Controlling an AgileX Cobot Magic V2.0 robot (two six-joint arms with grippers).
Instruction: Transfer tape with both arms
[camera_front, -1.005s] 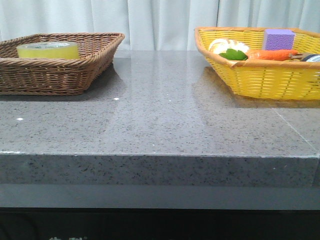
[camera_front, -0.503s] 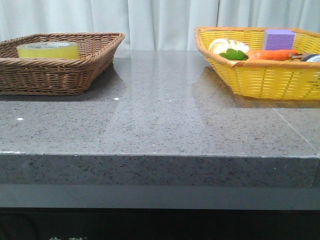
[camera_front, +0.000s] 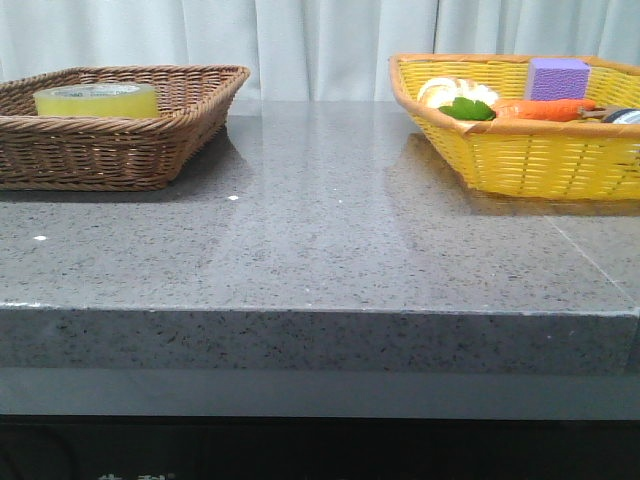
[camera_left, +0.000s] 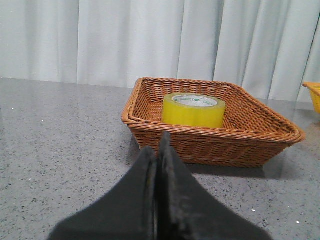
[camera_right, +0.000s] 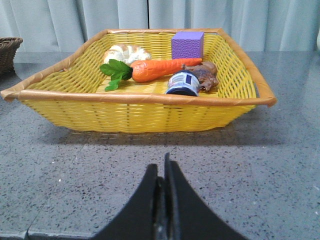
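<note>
The tape (camera_front: 96, 99), a thick yellow translucent roll with a white green-printed core, lies flat in the brown wicker basket (camera_front: 150, 150) at the table's back left. It also shows in the left wrist view (camera_left: 193, 109), inside the same basket (camera_left: 210, 145). My left gripper (camera_left: 158, 142) is shut and empty, low over the table in front of the basket. My right gripper (camera_right: 161, 167) is shut and empty, low over the table in front of the yellow basket (camera_right: 140, 112). Neither arm shows in the front view.
The yellow basket (camera_front: 540, 160) at the back right holds a carrot (camera_right: 162, 69), a purple block (camera_right: 187, 45), a bread-like item (camera_right: 125, 52), green leaves and a small dark silvery-rimmed round tin (camera_right: 183, 83). Grey speckled table (camera_front: 320, 240); white curtain behind.
</note>
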